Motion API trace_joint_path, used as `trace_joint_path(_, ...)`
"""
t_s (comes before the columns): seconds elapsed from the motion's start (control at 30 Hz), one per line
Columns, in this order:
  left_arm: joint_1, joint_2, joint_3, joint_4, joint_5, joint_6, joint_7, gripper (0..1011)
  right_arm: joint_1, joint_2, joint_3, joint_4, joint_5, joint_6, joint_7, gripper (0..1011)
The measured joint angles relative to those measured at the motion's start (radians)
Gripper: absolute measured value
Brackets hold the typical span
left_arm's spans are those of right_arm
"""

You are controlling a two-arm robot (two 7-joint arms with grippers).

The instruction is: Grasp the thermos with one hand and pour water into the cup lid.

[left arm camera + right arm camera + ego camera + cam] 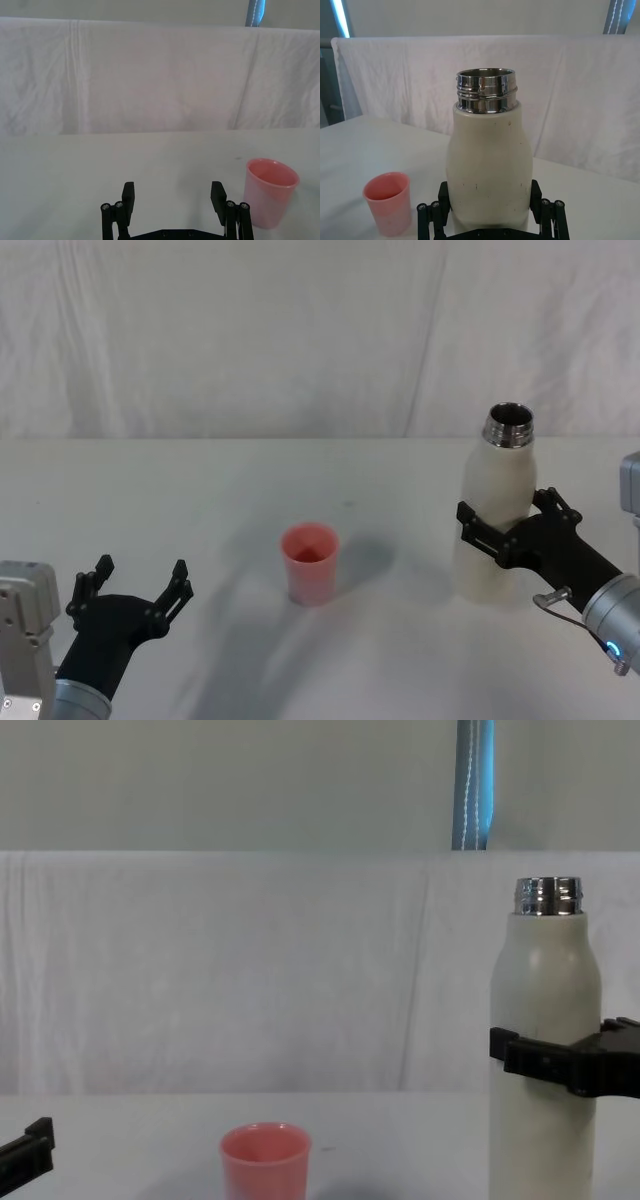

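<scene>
the left gripper [140, 590] is being held low at the near left of the white counter [200, 500], its jaws spread wide with nothing between them; in the left wrist view the cup lid [270, 199] is being seen off to one side of the open fingers [128, 196], well apart from them. at the near right, the right gripper [505, 525] is being reached forward from the silver-grey arm [615, 620], and its jaws are being pinched around the lower middle of the thermos [497, 508]. the thermos is being kept upright, its cap off. the open steel neck [486, 90] and small dark specks on the cream body are being shown closely by the right wrist view, whereas the chest view is giving the side profile, with the bottle rising far above the cup lid [265, 1161]. whether the base is resting on the counter cannot be told. the cup lid [310, 562] is being left standing upright at the counter's middle, between the two grippers, with open counter all round it. farthest back, a creased white cloth [300, 330] is being hung along the counter's rear edge.
</scene>
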Motion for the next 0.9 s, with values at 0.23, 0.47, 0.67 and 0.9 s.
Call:
trace_joint_path(0.23, 0.0, 0.0, 0.0, 0.0, 0.0, 0.0, 0.0, 1001, 0.011, -0.003, -0.014, 0.018, 0.003, -0.006, -0.005, 957)
trace_joint_path(0.47, 0.0, 0.0, 0.0, 0.0, 0.0, 0.0, 0.0, 1001, 0.022, -0.017, -0.022, 0.043, 0.004, -0.016, -0.019, 957)
trace_joint_path(0.67, 0.0, 0.0, 0.0, 0.0, 0.0, 0.0, 0.0, 1001, 0.034, -0.035, -0.029, 0.069, 0.002, -0.024, -0.033, 957)
trace_joint_path(0.9, 0.0, 0.0, 0.0, 0.0, 0.0, 0.0, 0.0, 1001, 0.057, -0.046, -0.039, 0.103, -0.01, -0.03, -0.036, 957)
